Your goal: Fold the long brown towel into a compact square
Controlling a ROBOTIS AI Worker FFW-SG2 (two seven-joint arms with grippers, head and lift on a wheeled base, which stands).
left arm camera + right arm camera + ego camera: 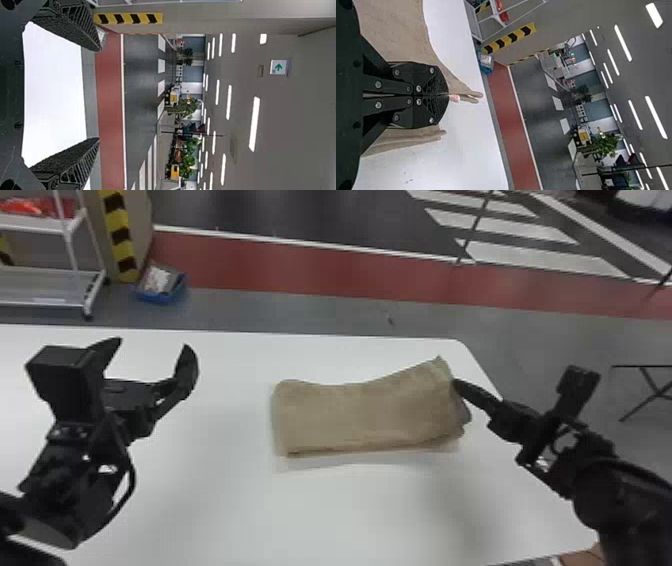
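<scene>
Pinching the brown towel (365,410) at its right end, the right gripper (456,384) is clamping layered edges; the cloth is lying on the white table (350,510). The left gripper (153,344) is hovering open. Light, limp fabric is probably needing all layers caught mid-edge, lest they slide apart.

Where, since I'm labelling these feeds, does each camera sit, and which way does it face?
Head view: on the head, looking forward and down at the white table and brown towel; left pincer and right pincer show, with their arms.
Left wrist view: on the left wrist, looking out past its own spread pincer over the table into the room.
Right wrist view: on the right wrist, looking past its own closed pincer and the towel into the room.
Shared: head and right wrist views both show the towel and right pincer.
</scene>
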